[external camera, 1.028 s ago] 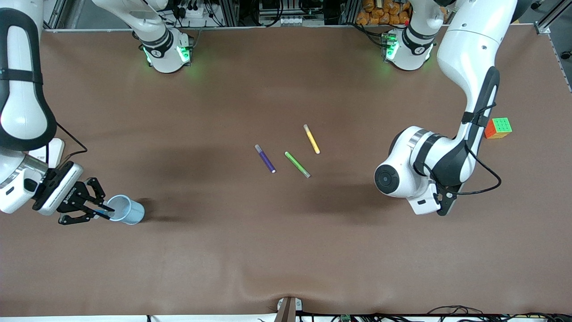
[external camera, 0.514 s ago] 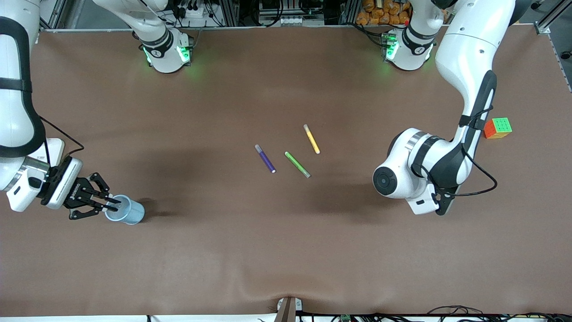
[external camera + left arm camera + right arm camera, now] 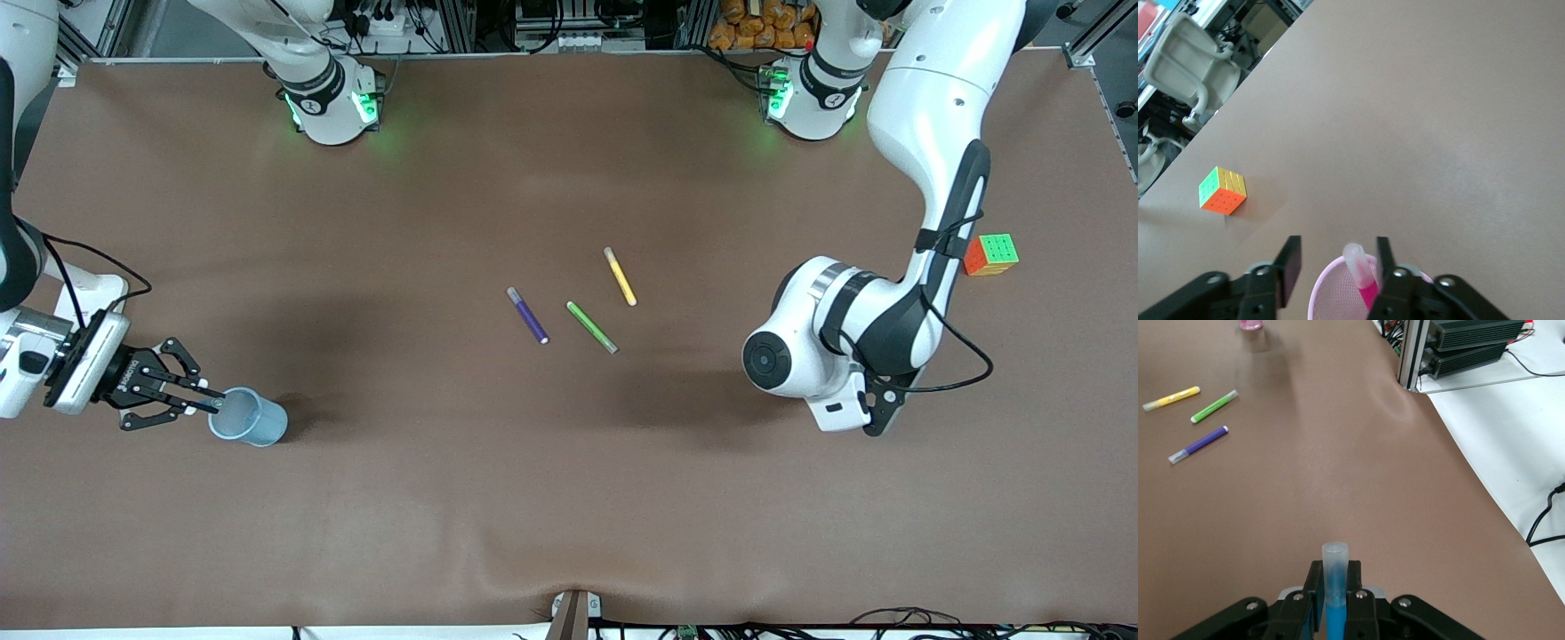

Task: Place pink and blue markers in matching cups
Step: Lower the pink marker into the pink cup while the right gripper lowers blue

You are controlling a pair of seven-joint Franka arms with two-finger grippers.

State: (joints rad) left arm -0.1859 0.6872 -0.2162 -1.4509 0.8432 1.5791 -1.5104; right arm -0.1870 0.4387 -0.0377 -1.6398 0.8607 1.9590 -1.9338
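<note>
My right gripper (image 3: 210, 403) is shut on the blue marker (image 3: 1335, 587), which stands up between its fingers with the pale grey end on top. The gripper sits at the rim of the pale blue cup (image 3: 251, 417), at the right arm's end of the table. My left gripper (image 3: 1336, 263) is open, one finger over the pale pink cup (image 3: 1319, 297). The pink marker (image 3: 1362, 280) stands in that cup, grey end up, close to one finger. In the front view the left arm (image 3: 836, 351) hides that gripper, cup and marker.
A dark purple pen (image 3: 528, 316), a green pen (image 3: 591, 327) and a yellow pen (image 3: 620, 276) lie at the table's middle. A colour cube (image 3: 991, 254) sits toward the left arm's end, also in the left wrist view (image 3: 1223, 191).
My right gripper has drawn back toward the right arm's end and levelled out, still at the blue cup's rim with the blue marker. The left arm has hardly moved.
</note>
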